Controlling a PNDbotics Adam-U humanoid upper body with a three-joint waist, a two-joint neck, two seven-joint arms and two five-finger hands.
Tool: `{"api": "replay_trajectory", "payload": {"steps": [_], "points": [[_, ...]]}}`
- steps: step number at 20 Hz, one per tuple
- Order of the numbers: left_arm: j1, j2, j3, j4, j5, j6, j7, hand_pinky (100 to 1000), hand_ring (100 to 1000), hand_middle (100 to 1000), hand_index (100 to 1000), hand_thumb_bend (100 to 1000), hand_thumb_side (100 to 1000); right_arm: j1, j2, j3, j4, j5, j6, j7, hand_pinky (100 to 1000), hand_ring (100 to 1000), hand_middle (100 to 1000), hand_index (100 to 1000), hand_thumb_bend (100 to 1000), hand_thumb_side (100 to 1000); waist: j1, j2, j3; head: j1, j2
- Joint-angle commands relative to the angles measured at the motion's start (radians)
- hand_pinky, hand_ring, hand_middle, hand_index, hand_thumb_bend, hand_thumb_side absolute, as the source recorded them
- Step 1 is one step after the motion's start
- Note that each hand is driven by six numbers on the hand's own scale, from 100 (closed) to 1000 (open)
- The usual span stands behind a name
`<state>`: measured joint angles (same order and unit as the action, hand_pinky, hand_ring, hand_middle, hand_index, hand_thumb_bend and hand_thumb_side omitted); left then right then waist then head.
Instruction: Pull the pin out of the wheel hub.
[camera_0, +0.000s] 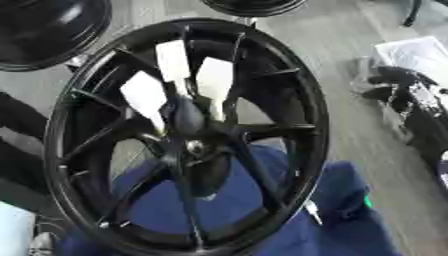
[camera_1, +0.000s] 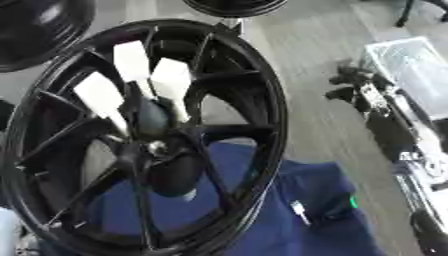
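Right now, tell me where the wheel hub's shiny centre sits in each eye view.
Left eye view: the shiny centre lies just left of the picture's middle, where the black spokes meet.
Right eye view: the same centre lies further left, about a third of the way across.
Shared landmark: the three white block-headed plugs standing up from the hub, just above the centre in both views.
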<state>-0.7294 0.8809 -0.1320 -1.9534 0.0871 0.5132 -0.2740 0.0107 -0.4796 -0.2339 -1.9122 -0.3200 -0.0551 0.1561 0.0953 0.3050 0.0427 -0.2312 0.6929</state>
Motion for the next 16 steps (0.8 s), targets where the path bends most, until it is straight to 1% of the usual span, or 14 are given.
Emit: {"api": "replay_trajectory", "payload": {"steps": [1, 7, 10, 12, 13, 16], "points": [[-0.008, 0.037, 0.021, -0.010, 0.003, -0.002, 0.000, 787, 734, 723, 801, 100, 507, 0.000, -0.021, -0.009, -0.020, 0.002, 0.000, -0.003, 892, 696, 720, 815, 100, 720, -0.005, -0.014, 0.000, -0.004, -0.008], [-0.011, 0.039, 0.017, -0.012, 0.002, -0.006, -0.014, 789, 737, 726, 806, 101, 494, 0.000, -0.021, -0.009, -0.019, 0.003, 0.000, -0.002, 892, 696, 720, 815, 100, 720, -0.004, -0.014, -0.001, -0.011, -0.017], [-0.029, 0.046, 0.006, -0.023, 0.001, -0.025, -0.045, 794, 742, 731, 810, 135, 450, 0.002, -0.021, -0.008, -0.018, 0.005, 0.001, -0.001, 892, 696, 720, 815, 100, 722, -0.004, -0.014, 0.000, -0.016, -0.019], [-0.051, 0.051, -0.003, -0.040, 0.020, -0.072, -0.091, 797, 745, 732, 811, 147, 431, 0.003, -0.021, -0.008, -0.018, 0.007, 0.000, 0.000, 892, 696, 720, 815, 100, 722, -0.004, -0.014, 0.001, -0.016, -0.018], [-0.060, 0.053, -0.005, -0.043, 0.030, -0.099, -0.114, 801, 751, 737, 816, 168, 416, 0.003, -0.021, -0.008, -0.018, 0.007, 0.000, 0.000, 892, 696, 720, 815, 100, 723, -0.004, -0.015, 0.001, -0.016, -0.018], [-0.102, 0.074, -0.027, -0.046, 0.051, -0.229, -0.229, 811, 771, 753, 838, 220, 407, 0.004, -0.022, -0.007, -0.017, 0.008, 0.001, 0.000, 892, 696, 720, 815, 100, 722, -0.002, -0.016, 0.001, -0.015, -0.018]]}}
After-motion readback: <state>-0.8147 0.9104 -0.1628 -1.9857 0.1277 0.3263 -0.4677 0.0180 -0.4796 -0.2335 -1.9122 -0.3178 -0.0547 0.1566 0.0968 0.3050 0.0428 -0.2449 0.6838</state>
